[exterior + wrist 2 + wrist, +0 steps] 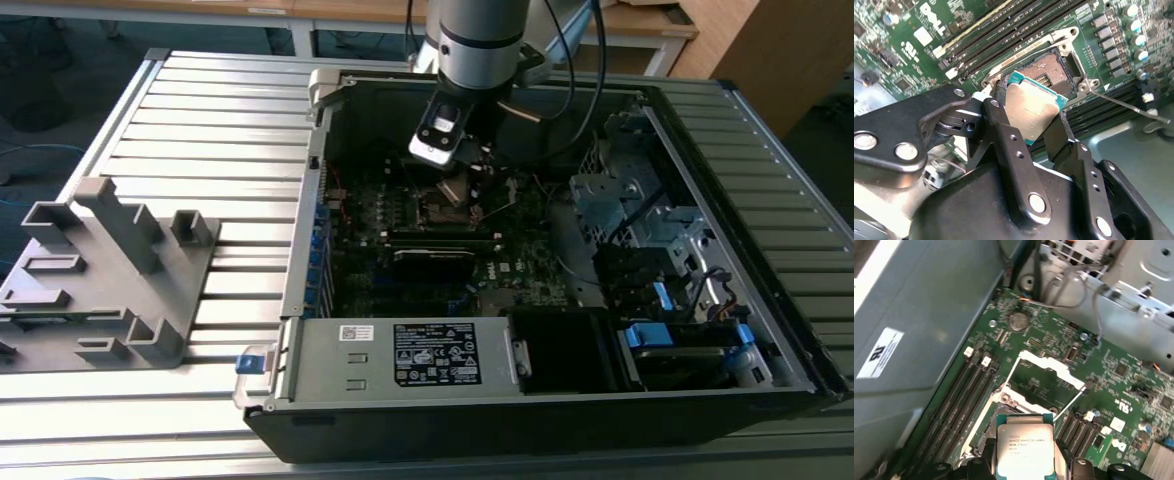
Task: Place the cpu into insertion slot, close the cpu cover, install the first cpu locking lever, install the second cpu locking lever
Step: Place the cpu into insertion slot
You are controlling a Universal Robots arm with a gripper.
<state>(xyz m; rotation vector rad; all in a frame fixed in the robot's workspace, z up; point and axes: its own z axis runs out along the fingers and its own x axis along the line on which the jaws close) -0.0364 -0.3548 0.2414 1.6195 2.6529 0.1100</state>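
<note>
My gripper [1030, 114] is shut on the cpu [1031, 107], a flat square chip with a grey metal top and green edge, pinched by its two sides. It hangs tilted just above the insertion slot [1053, 69], whose dark pin field lies uncovered. In the first wrist view the cpu [1025, 449] sits between the black fingers [985, 466], in front of the cpu cover [1049, 366], a silvery frame swung up and open. A thin lever [1124, 102] sticks out beside the slot. In the exterior view the gripper [461, 182] reaches down into the case over the slot [449, 210].
Long black memory slots [1019, 30] flank the socket on the green motherboard [1114, 370]. The open computer case [300, 260] has a labelled power supply [427, 365] at the front and a drive cage [621, 200] at the exterior view's right. A grey fixture [107, 270] stands on the table.
</note>
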